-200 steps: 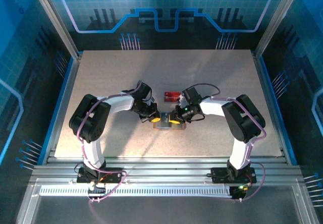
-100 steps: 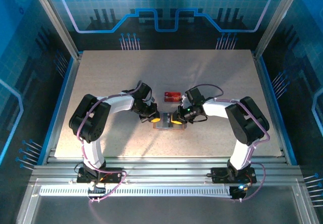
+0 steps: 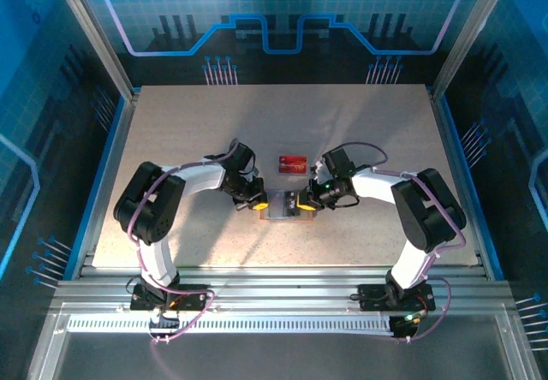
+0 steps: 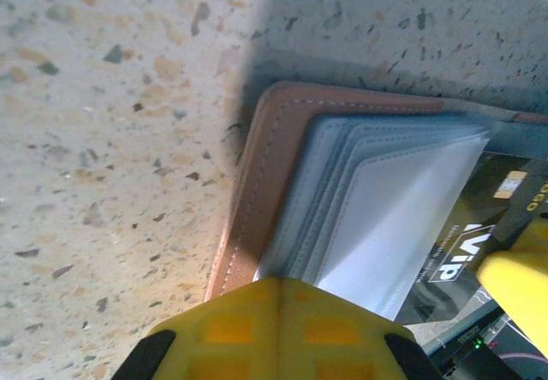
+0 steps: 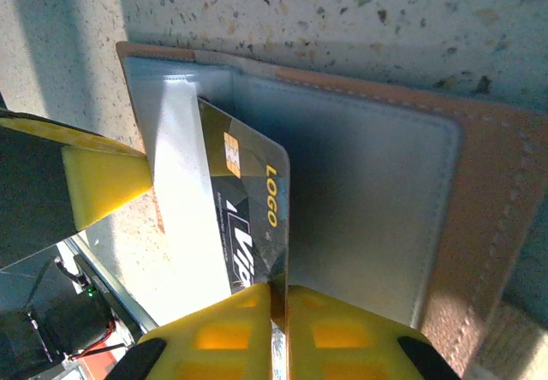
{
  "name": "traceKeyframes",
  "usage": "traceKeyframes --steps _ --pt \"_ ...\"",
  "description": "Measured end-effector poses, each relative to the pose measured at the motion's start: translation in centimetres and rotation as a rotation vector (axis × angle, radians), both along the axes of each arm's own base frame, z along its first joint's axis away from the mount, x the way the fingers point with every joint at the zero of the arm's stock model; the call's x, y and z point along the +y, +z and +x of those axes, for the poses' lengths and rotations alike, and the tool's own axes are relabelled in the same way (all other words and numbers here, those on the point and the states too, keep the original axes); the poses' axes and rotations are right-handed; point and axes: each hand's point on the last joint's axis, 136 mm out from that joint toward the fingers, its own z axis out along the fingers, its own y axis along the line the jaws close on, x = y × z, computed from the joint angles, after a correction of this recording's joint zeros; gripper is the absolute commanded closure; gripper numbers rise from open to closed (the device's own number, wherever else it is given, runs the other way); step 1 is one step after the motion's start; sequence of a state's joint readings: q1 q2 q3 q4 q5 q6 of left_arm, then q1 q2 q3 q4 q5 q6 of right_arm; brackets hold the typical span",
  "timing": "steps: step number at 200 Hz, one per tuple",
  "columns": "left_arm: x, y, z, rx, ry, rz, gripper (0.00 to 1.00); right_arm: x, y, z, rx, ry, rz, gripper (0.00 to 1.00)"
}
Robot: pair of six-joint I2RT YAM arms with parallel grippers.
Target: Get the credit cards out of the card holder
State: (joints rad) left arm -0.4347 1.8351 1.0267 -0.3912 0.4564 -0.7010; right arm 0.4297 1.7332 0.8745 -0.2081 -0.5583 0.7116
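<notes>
The card holder (image 3: 281,211) lies open on the table between both grippers, tan rim (image 4: 274,157) outside and grey pockets (image 5: 368,183) inside. My left gripper (image 3: 259,200) is shut, its yellow tips (image 4: 280,282) set against the holder's left pocket leaves. My right gripper (image 3: 300,202) is slightly open around a black credit card (image 5: 244,200) with a gold chip and "LOGO" and "VIP" lettering. That card stands partly out of a pocket. A red credit card (image 3: 293,163) lies flat on the table just behind the holder.
The speckled table (image 3: 188,132) has free room all around the holder. A metal frame and blue walls (image 3: 111,140) bound the table on the left, right and back. The arm bases sit on the rail at the near edge (image 3: 282,299).
The right arm's elbow has swung outward to the right. The left gripper has shifted slightly left, so more of the holder shows between the grippers. The left gripper stays shut, the right one slightly open.
</notes>
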Motion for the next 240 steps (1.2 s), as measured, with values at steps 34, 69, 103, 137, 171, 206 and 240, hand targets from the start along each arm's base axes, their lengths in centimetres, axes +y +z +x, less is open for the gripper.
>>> traceKeyframes --steps 34,69,103,137,171,206,240 --pt "0.3 0.1 -0.2 -0.003 0.008 0.014 1.00 -0.2 0.6 -0.2 -0.010 0.008 -0.001 0.90" --pt "0.6 -0.1 -0.2 -0.003 0.015 0.033 0.98 -0.5 0.8 -0.6 0.003 0.015 -0.013 0.91" --pt "0.6 0.0 -0.2 -0.001 0.015 0.034 0.96 -0.4 2.0 -0.3 -0.013 0.022 -0.013 0.92" --pt "0.3 0.8 0.6 -0.022 0.015 0.024 0.95 -0.3 3.5 0.3 -0.041 0.030 -0.017 0.92" --pt "0.1 1.5 1.0 -0.043 0.015 0.014 0.95 -0.5 4.2 0.7 -0.057 0.044 -0.045 0.94" --pt "0.3 2.4 1.5 -0.072 0.026 0.006 0.91 -0.7 5.6 1.6 -0.101 0.072 -0.085 0.97" --pt "0.9 4.1 2.3 -0.123 0.048 -0.009 0.90 -1.1 7.1 2.5 -0.171 0.145 -0.142 0.98"
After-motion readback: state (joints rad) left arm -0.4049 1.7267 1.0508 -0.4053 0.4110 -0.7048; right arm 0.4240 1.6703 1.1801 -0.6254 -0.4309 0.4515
